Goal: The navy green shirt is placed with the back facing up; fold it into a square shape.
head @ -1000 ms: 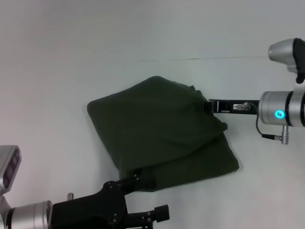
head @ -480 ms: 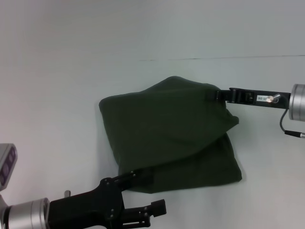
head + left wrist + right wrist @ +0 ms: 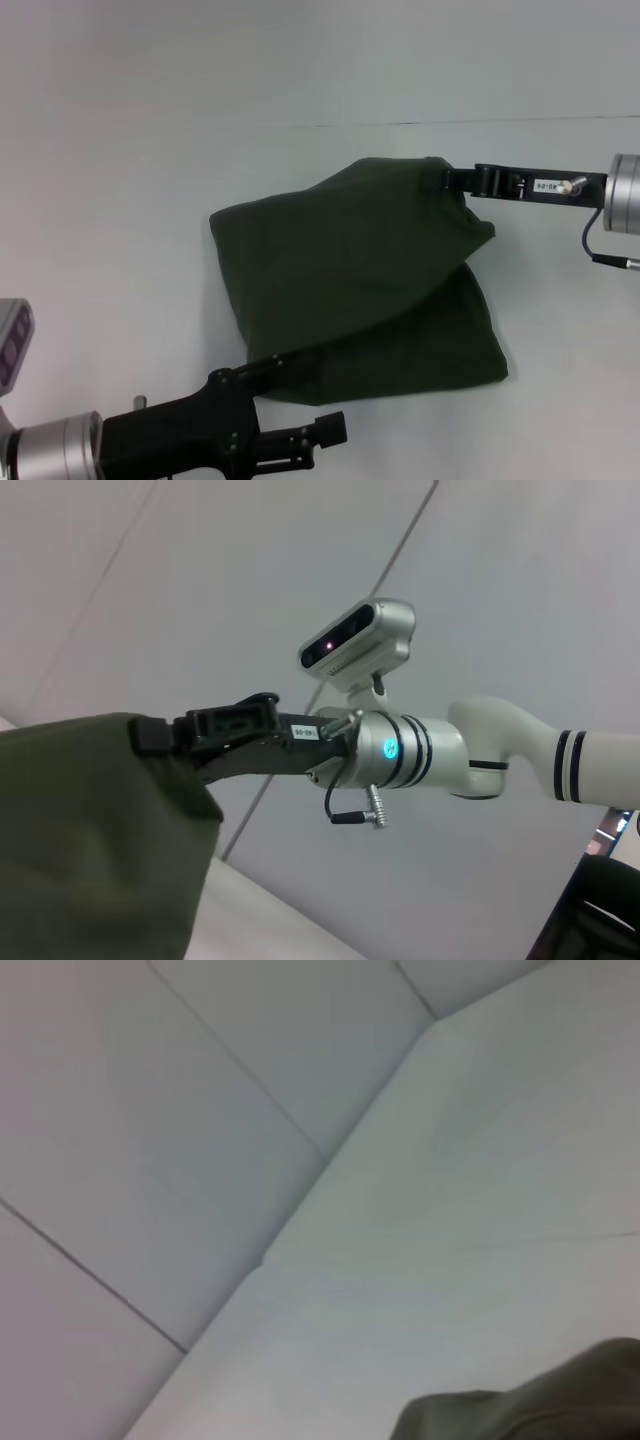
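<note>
The navy green shirt (image 3: pixel 355 280), soft and light, lay folded on the white table (image 3: pixel 120 150), its far corner pinched in the right gripper (image 3: pixel 450 180) and the open left gripper (image 3: pixel 290 368) holding nothing; corners seemed the best places to hold.

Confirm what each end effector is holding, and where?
Only one grips the shirt: the right end effector pinches its far right corner, lifted; the left end effector is open, holding nothing.
</note>
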Available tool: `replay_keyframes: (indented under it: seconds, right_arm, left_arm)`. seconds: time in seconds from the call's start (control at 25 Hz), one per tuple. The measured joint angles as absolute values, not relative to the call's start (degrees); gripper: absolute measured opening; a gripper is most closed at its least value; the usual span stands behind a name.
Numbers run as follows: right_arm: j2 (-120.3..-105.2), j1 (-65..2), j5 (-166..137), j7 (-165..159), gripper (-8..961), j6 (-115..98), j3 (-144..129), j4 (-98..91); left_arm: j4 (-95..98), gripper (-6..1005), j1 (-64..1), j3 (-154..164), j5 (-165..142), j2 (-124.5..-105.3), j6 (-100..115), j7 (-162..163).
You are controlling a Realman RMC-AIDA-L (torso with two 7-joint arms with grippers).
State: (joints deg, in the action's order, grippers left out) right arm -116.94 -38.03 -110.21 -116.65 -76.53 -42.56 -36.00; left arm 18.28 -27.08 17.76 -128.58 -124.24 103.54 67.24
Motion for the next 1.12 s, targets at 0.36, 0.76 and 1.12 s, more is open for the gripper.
replay_keyframes:
  seconds: [0.36,0.76,1.12]
  right_arm:
    - [-116.77,-37.4,-109.6,-117.1,22,-80.3,-42.3,-39.4]
    - [-115.27,-35.1,-109.5,-117.2,30,-82.0,-41.3,-39.4]
    - [-115.15,-32.4,-110.2,-116.4,37,-82.6,-41.7,-38.4]
  left_arm:
    - [18.3,901,-27.1,17.2,-128.6,-124.18,103.5,67.4]
    - [18.3,901,-27.3,16.8,-128.6,-124.19,103.5,69.3]
    - [18.2,900,-28.0,16.8,-128.4,-124.19,103.2,70.1]
